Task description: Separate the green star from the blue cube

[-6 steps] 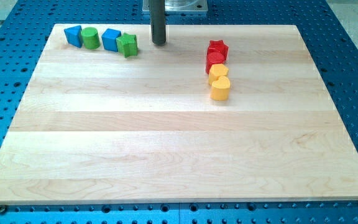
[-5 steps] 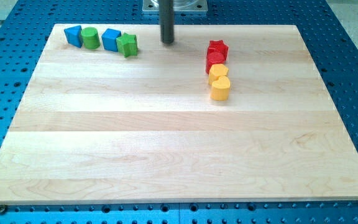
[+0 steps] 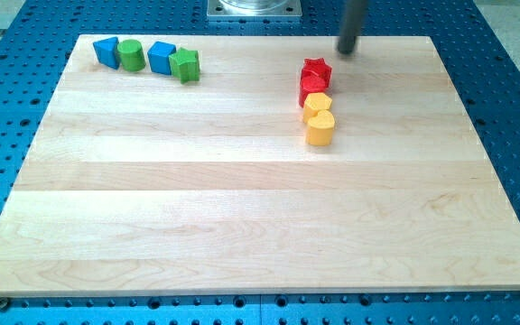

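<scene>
The green star [image 3: 186, 65] sits near the view's top left, touching the right side of the blue cube [image 3: 161, 57]. My tip [image 3: 348, 51] is at the board's top edge, far to the right of both, just up and right of the red star [image 3: 315, 69]. It touches no block.
A green cylinder [image 3: 132, 55] and a blue block [image 3: 106, 51] stand left of the blue cube in the same row. Below the red star, a red cylinder [image 3: 312, 88], a yellow block [image 3: 316, 106] and a yellow heart [image 3: 320, 128] form a column. The wooden board [image 3: 260, 217] lies on a blue perforated table.
My tip has moved to the right along the top edge, from just right of the green star to up and right of the red star. No block has moved.
</scene>
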Robot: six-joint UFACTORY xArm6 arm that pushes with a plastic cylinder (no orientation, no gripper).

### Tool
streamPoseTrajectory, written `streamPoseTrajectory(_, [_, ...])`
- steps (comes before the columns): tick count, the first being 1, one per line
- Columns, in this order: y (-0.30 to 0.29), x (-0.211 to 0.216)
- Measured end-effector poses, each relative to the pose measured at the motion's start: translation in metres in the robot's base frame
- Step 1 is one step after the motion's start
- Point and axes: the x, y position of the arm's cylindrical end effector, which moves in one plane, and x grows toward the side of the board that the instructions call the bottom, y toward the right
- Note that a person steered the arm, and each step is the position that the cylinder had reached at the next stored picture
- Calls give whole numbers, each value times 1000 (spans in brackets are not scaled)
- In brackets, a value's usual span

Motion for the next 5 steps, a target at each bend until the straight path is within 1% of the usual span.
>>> streamPoseTrajectory(1, [-89,-6])
streamPoseTrajectory(2, [-189,5])
streamPoseTrajectory(3, [-204,17])
streamPoseTrajectory(4, [-212,113])
streamPoseTrajectory(5, [-211,119])
